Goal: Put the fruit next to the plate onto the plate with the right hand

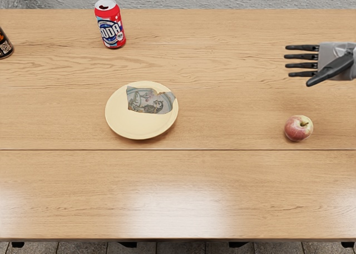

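Bright, even light falls from above on the wooden table (233,176), with a broad pale sheen (strongest left and middle) washing out the grain along its near edge. Shadows are soft and tight, under the near rim of the plate (128,128) and the base of the apple (298,128). Everything is sharp throughout.
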You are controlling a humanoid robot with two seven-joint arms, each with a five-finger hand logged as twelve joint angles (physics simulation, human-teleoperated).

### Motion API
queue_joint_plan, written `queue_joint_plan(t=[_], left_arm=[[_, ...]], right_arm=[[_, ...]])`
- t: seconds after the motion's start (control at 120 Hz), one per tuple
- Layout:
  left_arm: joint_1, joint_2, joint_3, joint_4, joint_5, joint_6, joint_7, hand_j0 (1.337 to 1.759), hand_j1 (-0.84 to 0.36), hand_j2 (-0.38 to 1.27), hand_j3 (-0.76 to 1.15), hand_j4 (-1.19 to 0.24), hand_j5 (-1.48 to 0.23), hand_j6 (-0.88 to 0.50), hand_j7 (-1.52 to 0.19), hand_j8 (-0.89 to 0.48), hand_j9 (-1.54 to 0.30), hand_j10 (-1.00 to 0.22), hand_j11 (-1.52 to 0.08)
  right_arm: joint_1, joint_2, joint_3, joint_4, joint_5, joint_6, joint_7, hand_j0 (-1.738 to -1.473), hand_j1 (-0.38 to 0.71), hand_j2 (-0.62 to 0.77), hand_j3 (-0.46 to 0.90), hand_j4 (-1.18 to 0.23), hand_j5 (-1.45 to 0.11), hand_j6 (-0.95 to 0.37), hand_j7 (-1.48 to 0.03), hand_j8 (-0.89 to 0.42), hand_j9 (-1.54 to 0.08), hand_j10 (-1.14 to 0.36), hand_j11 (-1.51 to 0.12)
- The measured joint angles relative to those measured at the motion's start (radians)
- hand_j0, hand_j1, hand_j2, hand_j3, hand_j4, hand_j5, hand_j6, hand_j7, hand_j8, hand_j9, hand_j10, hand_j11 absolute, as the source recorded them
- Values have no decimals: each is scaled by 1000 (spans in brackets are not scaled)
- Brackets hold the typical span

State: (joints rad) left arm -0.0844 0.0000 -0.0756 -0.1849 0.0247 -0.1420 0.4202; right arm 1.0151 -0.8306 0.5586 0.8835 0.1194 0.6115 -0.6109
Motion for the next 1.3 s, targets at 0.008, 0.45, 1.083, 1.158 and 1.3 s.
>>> queue_joint_plan(t=[0.008,0.45,1.083,1.158,1.3], left_arm=[[0,0,0,0,0,0,0,1658,339,2,0,-8,-11,-8,-11,-8,-11,-8,-11],[6,0,-2,0,0,0,0,1658,339,2,0,-9,-11,-9,-11,-9,-11,-8,-11],[26,0,-4,1,0,-1,0,1658,339,2,0,-8,-11,-9,-11,-8,-11,-8,-11],[39,0,-5,1,0,0,0,1658,339,2,0,-9,-11,-9,-11,-9,-11,-9,-11],[48,0,-7,1,0,0,0,1658,339,2,0,-9,-11,-9,-11,-9,-11,-9,-11]], right_arm=[[0,0,0,0,0,0,0,-1658,-349,0,0,0,0,2,0,2,0,1,0],[109,-12,-63,4,-155,0,0,-1658,-336,-2,0,-10,-14,-9,-14,-9,-14,-10,-14],[474,0,-449,388,-484,0,0,-1658,-287,-11,0,-54,-68,-55,-68,-54,-68,-54,-68],[479,-47,-450,477,-513,-1,0,-1658,-306,-7,0,-39,-47,-40,-47,-39,-47,-38,-47],[481,-120,-452,617,-563,-76,0,-1658,-318,-6,0,-30,-35,-31,-34,-30,-35,-29,-34]])
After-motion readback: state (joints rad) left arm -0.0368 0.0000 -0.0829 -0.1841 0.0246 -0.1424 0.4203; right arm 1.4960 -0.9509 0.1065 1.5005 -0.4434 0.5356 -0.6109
